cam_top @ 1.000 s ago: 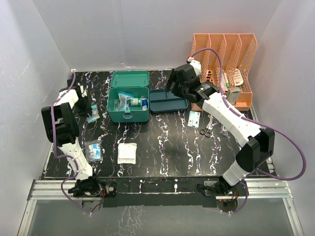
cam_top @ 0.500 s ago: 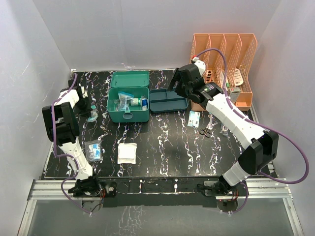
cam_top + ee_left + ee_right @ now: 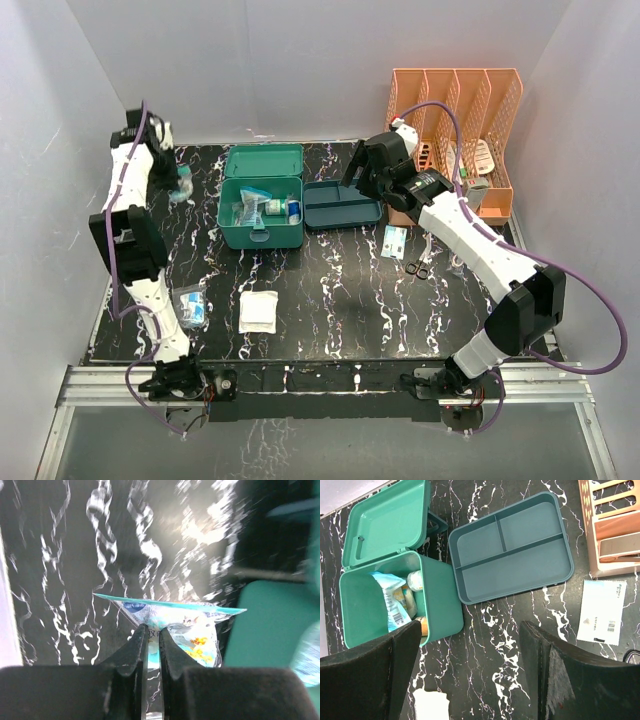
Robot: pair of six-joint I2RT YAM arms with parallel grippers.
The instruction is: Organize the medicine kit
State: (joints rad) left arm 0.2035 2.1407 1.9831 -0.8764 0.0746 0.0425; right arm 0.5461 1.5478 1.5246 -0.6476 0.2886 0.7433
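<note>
White walls are standing around a black desk (image 3: 330, 290) with white streaks.

From above, the medicine kit (image 3: 261, 212) is sitting at the back left of the desk with its lid standing open and a few things lying inside. The left end effector (image 3: 177, 180) is hanging in the air to the left of it, pinching a small packet (image 3: 185, 187); the right end effector (image 3: 372, 172) is hovering over a blue tray (image 3: 342, 206) just beside the kit; a white pad (image 3: 259, 311), a clear bag (image 3: 190, 305) and scissors (image 3: 418, 268) are lying loose on the desk.

In the left wrist view, the fingers (image 3: 137, 645) are squeezing tight on the near edge of the packet (image 3: 192, 630); the green kit (image 3: 270, 625) is showing to the right, near but not touching.

In the right wrist view, the fingers (image 3: 407, 645) are spreading wide with nothing between them; the kit (image 3: 437, 605) and the tray (image 3: 512, 547) are lying side by side below.

I think the packet is being carried to the kit; next, the left arm is going to need to swing right until the packet is over the open box, then lower it and let go.
</note>
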